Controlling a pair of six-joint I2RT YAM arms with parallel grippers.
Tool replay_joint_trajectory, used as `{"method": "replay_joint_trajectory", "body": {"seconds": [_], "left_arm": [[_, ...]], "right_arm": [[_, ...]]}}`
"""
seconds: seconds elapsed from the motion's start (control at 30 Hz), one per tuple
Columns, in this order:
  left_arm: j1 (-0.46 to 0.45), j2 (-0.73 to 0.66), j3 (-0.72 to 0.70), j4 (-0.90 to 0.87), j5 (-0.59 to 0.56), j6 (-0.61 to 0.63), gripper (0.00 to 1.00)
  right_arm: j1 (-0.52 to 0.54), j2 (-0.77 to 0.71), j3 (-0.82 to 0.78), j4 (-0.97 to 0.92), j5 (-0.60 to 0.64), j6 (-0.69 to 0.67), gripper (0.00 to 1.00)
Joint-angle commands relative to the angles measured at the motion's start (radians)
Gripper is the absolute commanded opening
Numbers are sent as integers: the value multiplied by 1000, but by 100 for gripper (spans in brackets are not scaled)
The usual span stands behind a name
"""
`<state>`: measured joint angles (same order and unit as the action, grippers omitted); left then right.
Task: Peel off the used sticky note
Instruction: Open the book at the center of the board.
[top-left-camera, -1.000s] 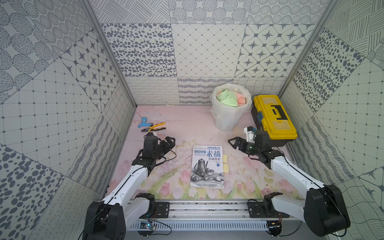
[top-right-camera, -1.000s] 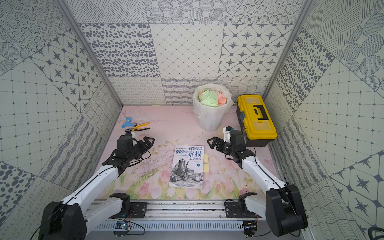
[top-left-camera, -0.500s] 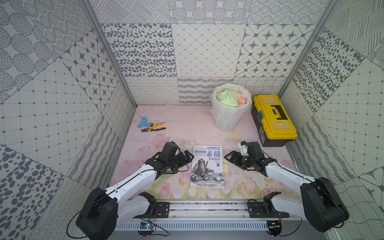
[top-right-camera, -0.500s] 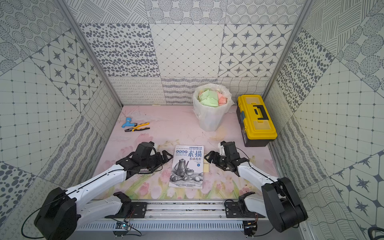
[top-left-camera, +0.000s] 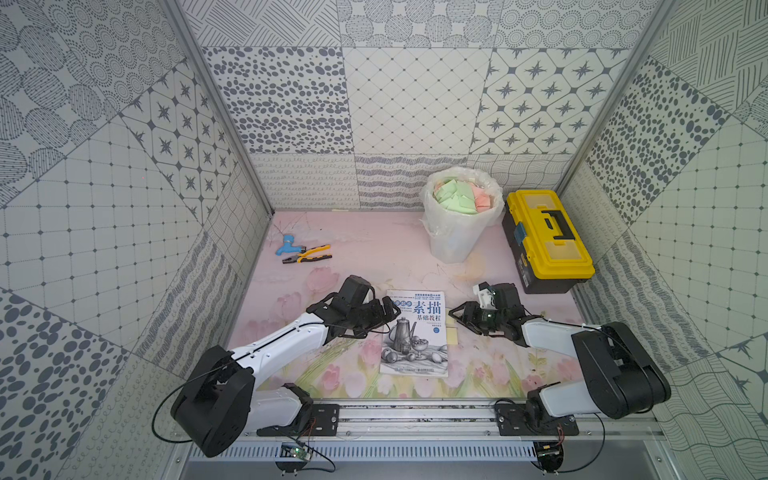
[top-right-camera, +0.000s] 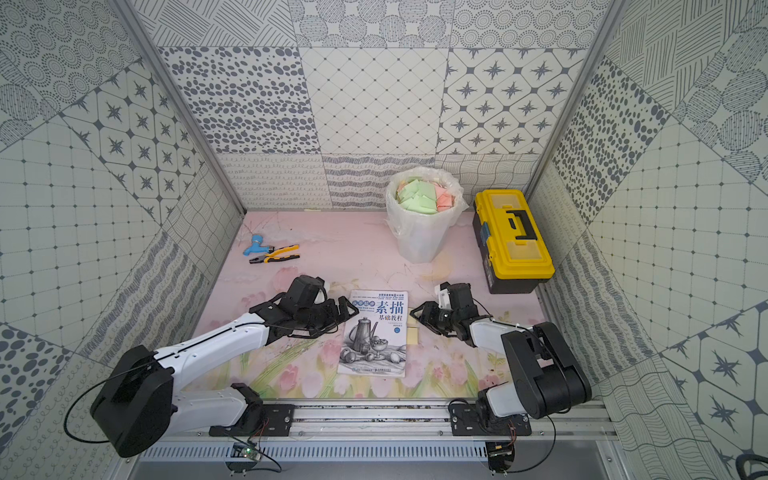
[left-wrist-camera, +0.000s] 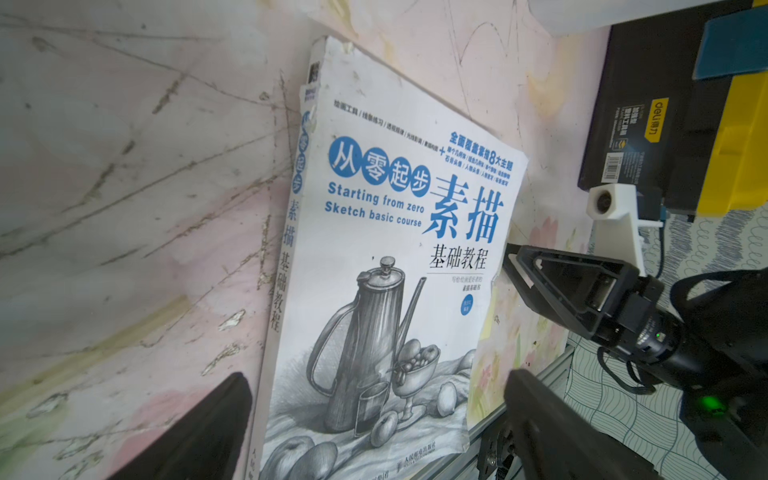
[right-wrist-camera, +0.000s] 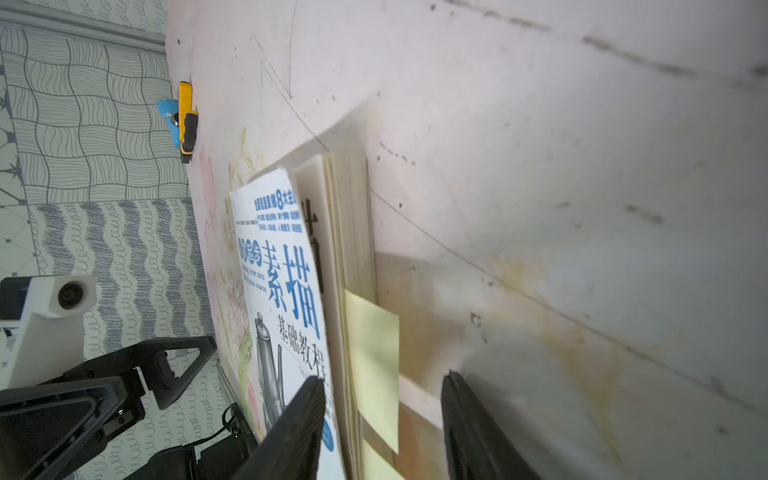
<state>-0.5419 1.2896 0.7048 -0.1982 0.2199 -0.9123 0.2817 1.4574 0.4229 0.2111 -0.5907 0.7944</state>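
A sketch-course book (top-left-camera: 415, 332) (top-right-camera: 376, 332) lies shut on the pink floral table. A yellow sticky note (top-left-camera: 452, 334) (right-wrist-camera: 372, 353) sticks out from the pages on its right edge. My right gripper (top-left-camera: 455, 320) (right-wrist-camera: 382, 378) is low beside that edge. Its jaws stand on either side of the note with a gap on each side, touching nothing. My left gripper (top-left-camera: 388, 322) (left-wrist-camera: 376, 376) is wide open at the book's left edge, and its fingers span the cover without gripping it.
A bag-lined bin (top-left-camera: 459, 232) full of green and pink notes stands at the back. A yellow toolbox (top-left-camera: 546, 239) sits right of it, close behind my right arm. Pliers (top-left-camera: 307, 254) and a blue fitting (top-left-camera: 286, 244) lie at the back left.
Both arms have come in toward the book, the left from the far left and the right down to the note's edge. The right jaws have narrowed.
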Motion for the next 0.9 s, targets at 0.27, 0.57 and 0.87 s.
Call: {"method": "replay_joint_trajectory", "body": {"seconds": [0.27, 0.57, 0.87], "left_arm": [[-2, 35, 77, -29, 37, 41, 100], [-3, 30, 105, -60, 39, 53, 100], [-3, 31, 152, -88, 58, 78, 100]], "right_arm": [[-13, 95, 4, 198, -111, 57, 23], [-13, 50, 4, 185, -126, 77, 2], [24, -33, 32, 124, -121, 91, 0]]}}
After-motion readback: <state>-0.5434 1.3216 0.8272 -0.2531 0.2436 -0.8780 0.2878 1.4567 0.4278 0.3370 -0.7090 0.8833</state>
